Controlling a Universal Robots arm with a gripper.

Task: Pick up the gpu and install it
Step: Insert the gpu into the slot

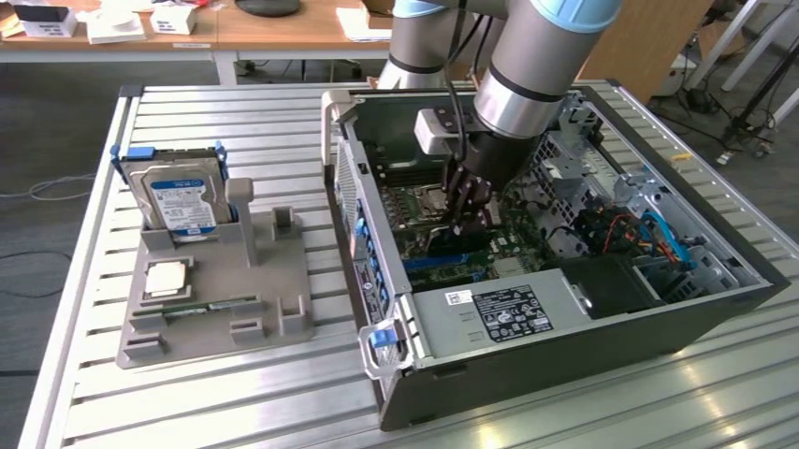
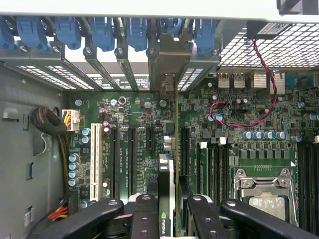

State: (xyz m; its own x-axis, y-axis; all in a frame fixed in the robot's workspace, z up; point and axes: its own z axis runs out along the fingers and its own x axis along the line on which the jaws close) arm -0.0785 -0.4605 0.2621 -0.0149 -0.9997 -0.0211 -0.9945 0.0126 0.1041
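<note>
Ribbed aluminium tabletop (image 1: 88, 374); grey moulded plastic tray (image 1: 268, 281) bearing a silver, blue-labelled hard drive (image 1: 181, 201); open black steel computer case (image 1: 587, 346), where the black-fingered gripper (image 2: 167, 214) pinches the thin green circuit-board gpu (image 2: 167, 174) edge-on over the slotted green motherboard (image 2: 134, 107).

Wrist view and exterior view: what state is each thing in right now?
gpu: gripped, on edge over the motherboard, bracket at rear slots
hand: shut on gpu
case: side open
hard drive: upright in tray
memory stick: on edge in tray
</note>
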